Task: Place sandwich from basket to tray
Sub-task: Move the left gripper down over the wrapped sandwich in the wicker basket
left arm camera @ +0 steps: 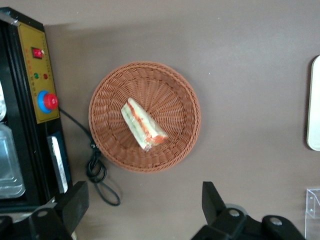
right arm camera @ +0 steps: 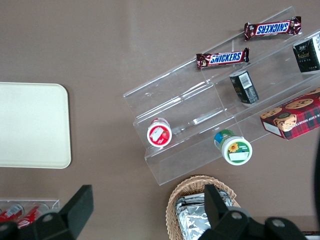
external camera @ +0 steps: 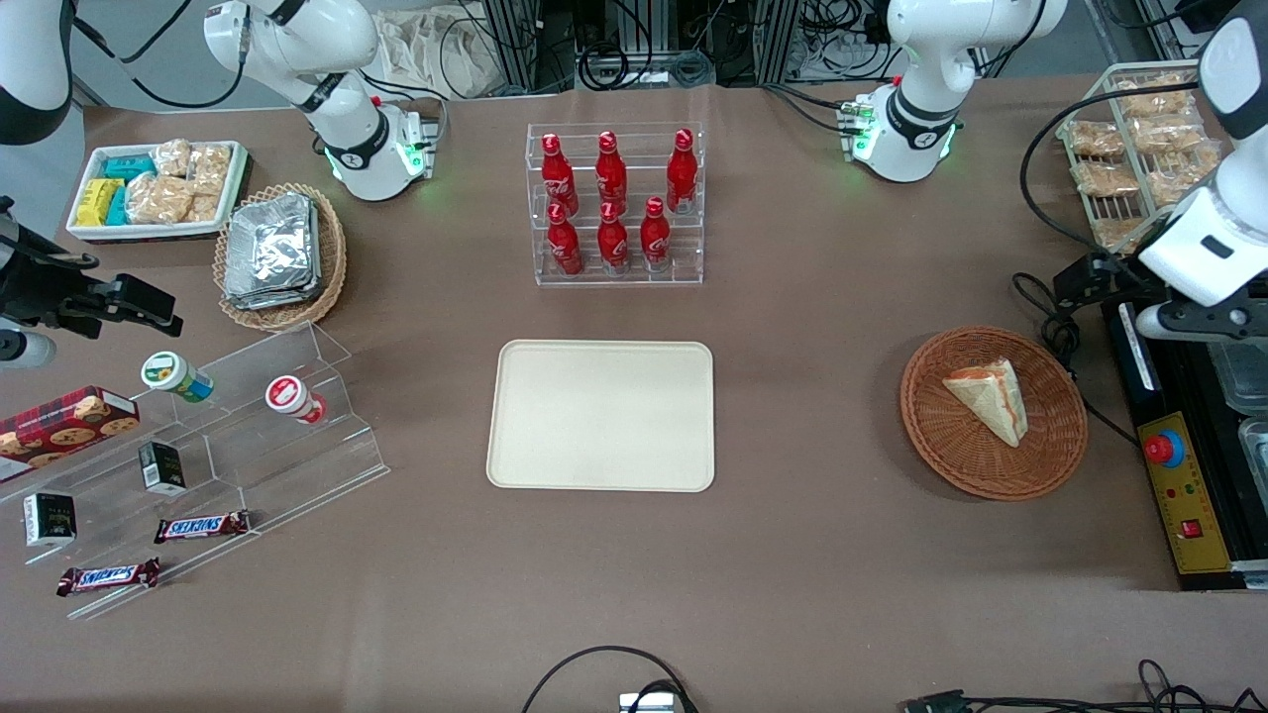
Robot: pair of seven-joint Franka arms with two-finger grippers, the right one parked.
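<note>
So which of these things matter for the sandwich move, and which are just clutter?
Job: sandwich in the basket; tray; pincer, open, hovering near the basket.

Clutter: cola bottles, foil packets, Snickers bars, cookie box.

Bright, even overhead light, sharp throughout.
My pincer (left arm camera: 145, 212), fingers spread apart above the counter (external camera: 812, 555), looms dark and slightly soft; the basket (external camera: 1050, 451) throws a faint shadow, foil packets (external camera: 269, 248) glare.
</note>
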